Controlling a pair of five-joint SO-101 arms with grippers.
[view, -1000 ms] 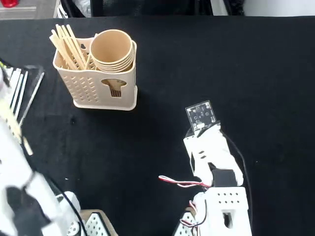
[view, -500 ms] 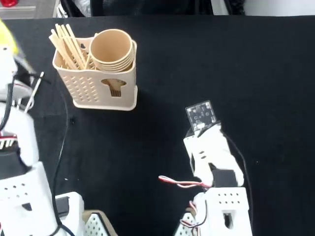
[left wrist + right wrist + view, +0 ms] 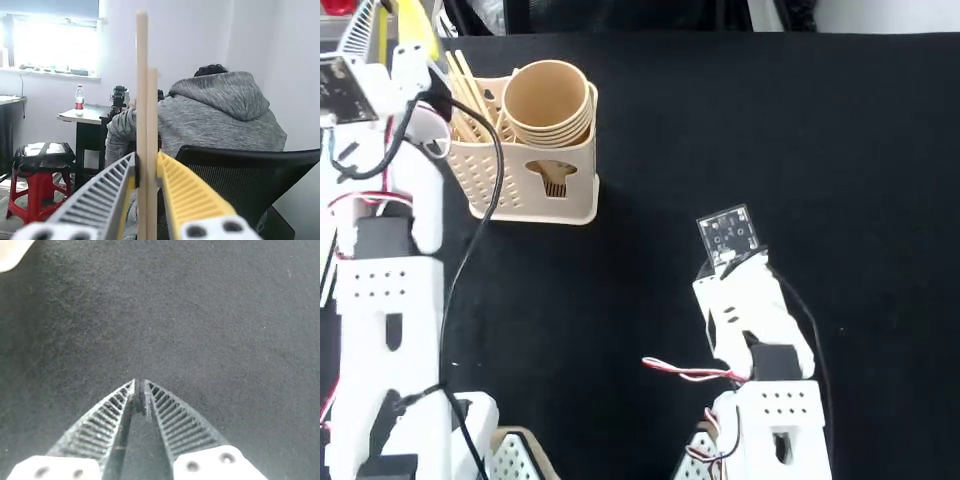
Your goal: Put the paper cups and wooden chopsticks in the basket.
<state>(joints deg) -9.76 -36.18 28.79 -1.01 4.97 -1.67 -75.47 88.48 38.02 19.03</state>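
Wooden chopsticks (image 3: pixel 142 100), upright, pinched in the closed left hand (image 3: pixel 146 167) at the desk's (image 3: pixel 770 130) far left corner, just beside the beige basket (image 3: pixel 520 185). Stacked paper cups (image 3: pixel 548 100) and other chopsticks (image 3: pixel 470 95) inside that basket. Right hand (image 3: pixel 139 395) near the desk's middle, over bare black desk, fingers pressed together, holding nothing.

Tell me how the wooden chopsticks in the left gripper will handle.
The thin pale wooden chopsticks look stiff: they stand straight in the left gripper. Probably light, being so slender. Long and clamped at one spot, they may pivot.
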